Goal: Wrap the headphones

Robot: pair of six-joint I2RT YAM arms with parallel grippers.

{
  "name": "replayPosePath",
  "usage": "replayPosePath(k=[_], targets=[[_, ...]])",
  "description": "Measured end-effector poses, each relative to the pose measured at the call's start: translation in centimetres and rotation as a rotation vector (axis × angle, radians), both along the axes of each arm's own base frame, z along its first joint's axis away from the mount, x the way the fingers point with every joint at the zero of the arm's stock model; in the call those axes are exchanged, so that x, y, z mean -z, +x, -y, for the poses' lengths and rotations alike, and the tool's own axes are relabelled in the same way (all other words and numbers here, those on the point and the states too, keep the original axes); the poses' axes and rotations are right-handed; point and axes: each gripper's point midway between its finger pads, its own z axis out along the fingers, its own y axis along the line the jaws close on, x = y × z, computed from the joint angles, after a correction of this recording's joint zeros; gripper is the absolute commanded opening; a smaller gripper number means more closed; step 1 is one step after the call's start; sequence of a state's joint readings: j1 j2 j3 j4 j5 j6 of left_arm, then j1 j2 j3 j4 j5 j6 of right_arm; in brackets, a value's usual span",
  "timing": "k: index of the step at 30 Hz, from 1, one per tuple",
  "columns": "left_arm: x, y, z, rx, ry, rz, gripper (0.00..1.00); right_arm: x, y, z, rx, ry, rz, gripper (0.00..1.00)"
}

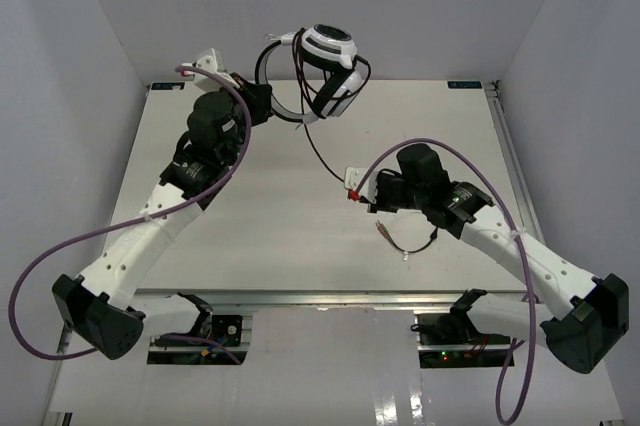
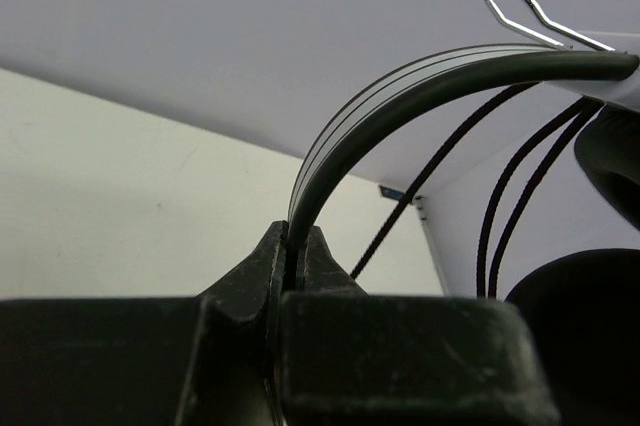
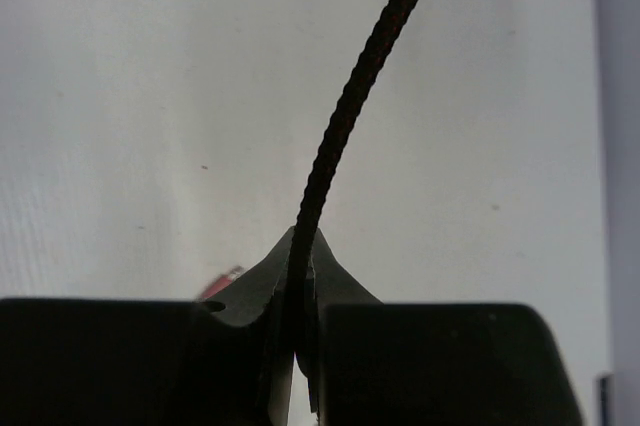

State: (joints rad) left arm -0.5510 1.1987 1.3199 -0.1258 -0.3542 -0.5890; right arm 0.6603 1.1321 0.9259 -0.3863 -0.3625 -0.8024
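The headphones [image 1: 330, 64] hang in the air above the table's far edge, with a white cup, black pads and several turns of the dark cord around them. My left gripper [image 1: 268, 99] is shut on the headband; in the left wrist view the gripper [image 2: 295, 256] pinches the curved band [image 2: 400, 96], with cord strands [image 2: 500, 206] and a black ear pad [image 2: 585, 346] to the right. The cord [image 1: 318, 153] runs down to my right gripper [image 1: 352, 190], which is shut on it. In the right wrist view the gripper [image 3: 300, 261] pinches the cord [image 3: 360, 76]. The cord's loose end [image 1: 410, 246] lies looped on the table.
The white table [image 1: 250, 226] has a metal rail along its right edge [image 1: 510, 166] and grey walls on three sides. Purple arm cables [image 1: 60, 246] loop off both arms near the front. A small red tab [image 1: 357, 193] shows at the right gripper's fingers.
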Motion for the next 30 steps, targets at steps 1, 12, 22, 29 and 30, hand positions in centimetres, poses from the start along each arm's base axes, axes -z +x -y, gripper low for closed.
replayPosePath(k=[1, 12, 22, 29, 30], targets=[[1.1, 0.5, 0.1, -0.012, 0.015, -0.015, 0.0, -0.9, 0.2, 0.1, 0.008, -0.023, 0.051, 0.08], [15.4, 4.3, 0.8, -0.051, 0.222, -0.262, 0.0, -10.7, 5.3, 3.9, 0.22, -0.185, 0.45, 0.08], [18.1, 5.1, 1.6, -0.025, 0.255, -0.302, 0.0, -12.6, 4.6, 3.6, 0.188, -0.165, 0.454, 0.08], [21.6, 5.3, 2.9, 0.029, 0.267, -0.369, 0.0, -13.4, 4.3, 3.3, 0.173, -0.147, 0.456, 0.08], [22.0, 5.2, 3.0, 0.04, 0.27, -0.377, 0.0, -13.6, 4.4, 3.3, 0.178, -0.147, 0.459, 0.08]])
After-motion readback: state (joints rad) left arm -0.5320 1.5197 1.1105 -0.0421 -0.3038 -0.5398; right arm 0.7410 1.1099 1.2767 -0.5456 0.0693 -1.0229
